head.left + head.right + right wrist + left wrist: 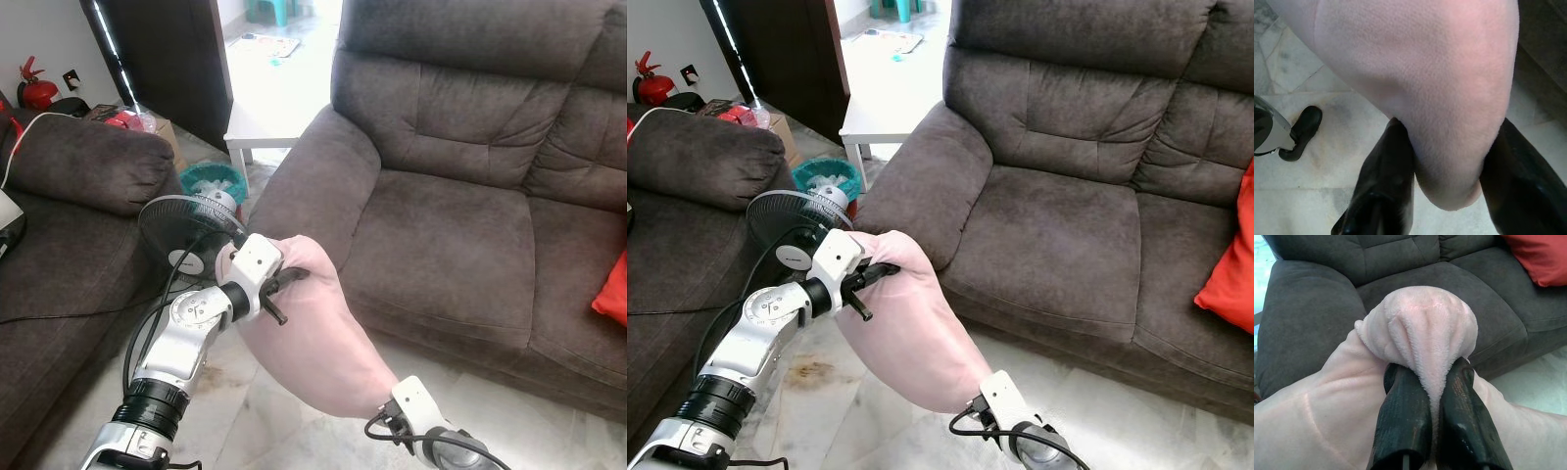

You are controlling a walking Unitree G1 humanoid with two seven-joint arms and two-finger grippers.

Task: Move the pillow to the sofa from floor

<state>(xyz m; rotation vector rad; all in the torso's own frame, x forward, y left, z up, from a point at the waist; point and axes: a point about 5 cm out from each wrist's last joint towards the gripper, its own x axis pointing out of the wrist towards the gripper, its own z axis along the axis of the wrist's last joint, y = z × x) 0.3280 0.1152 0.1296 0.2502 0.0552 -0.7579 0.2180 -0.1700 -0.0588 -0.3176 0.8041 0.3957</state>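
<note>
The pink pillow (318,333) hangs in the air in front of the sofa (441,235), just off its seat edge and above the tiled floor (823,392), held by both arms. The left end effector (1436,396) is clamped on a bunched corner of the pillow, its two black fingers (1403,421) pressed together with plush pinched between them. The right end effector (1447,161) grips the pillow's lower end, its fingers (1386,181) spread around the fabric and touching it on both sides; in the head views its fingertips are hidden behind the pillow and its arm is cut off at the lower edge. A red cushion (1229,264) on the sofa's right is cut off by the frame. A black fan (181,230) stands partly hidden behind the left arm.
</note>
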